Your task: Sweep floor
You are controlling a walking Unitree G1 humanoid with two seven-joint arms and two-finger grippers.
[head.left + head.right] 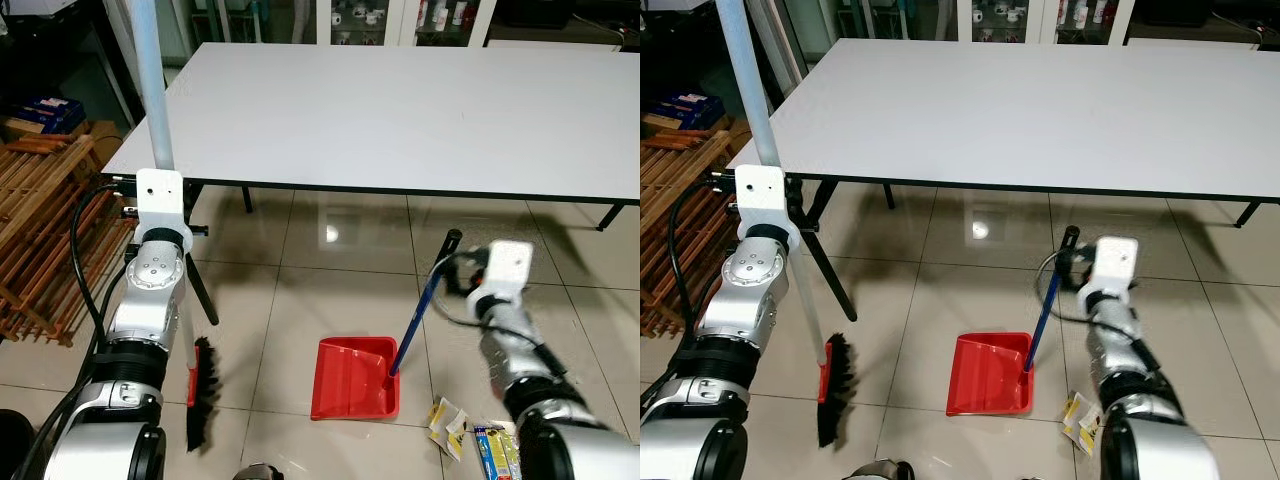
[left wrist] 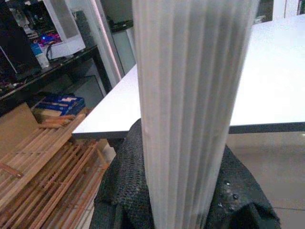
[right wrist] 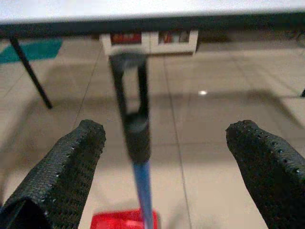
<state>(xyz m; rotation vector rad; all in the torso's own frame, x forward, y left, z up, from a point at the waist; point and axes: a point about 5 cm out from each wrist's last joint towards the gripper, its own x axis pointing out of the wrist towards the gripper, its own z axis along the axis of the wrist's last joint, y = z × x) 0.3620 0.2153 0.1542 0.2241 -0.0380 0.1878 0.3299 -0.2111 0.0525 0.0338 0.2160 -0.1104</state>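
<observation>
i have the left gripper [image 2: 181, 210] clenched around the broom handle [image 1: 150, 80], a pale ribbed pole; the left wrist view shows the black pads wrapped tight on it. the broom head [image 1: 203, 395], red-backed with black bristles, rests on the tiled floor [image 1: 300, 300] just left of the red dustpan [image 1: 350, 378]. the dustpan sits flat on the tiles, its blue handle [image 1: 420, 310] rising at a tilt to a black grip end [image 3: 131, 109].

the right gripper [image 3: 167, 157] is released, fingers spread wide either side of that black grip end and not touching it.

scraps of litter [image 1: 475, 430], small printed wrappers, lie on the floor to the right of the dustpan, near my right arm. a white table [image 1: 420, 110] stands beyond.

judgement: the broom is light and stiff, though the long pole will lever against a single-point grip, and the ribbing should resist slipping. the dustpan is thin plastic and light, likely to skid on glossy tile; best taken at the black grip end, squarely, to keep the lip pressed down.
</observation>
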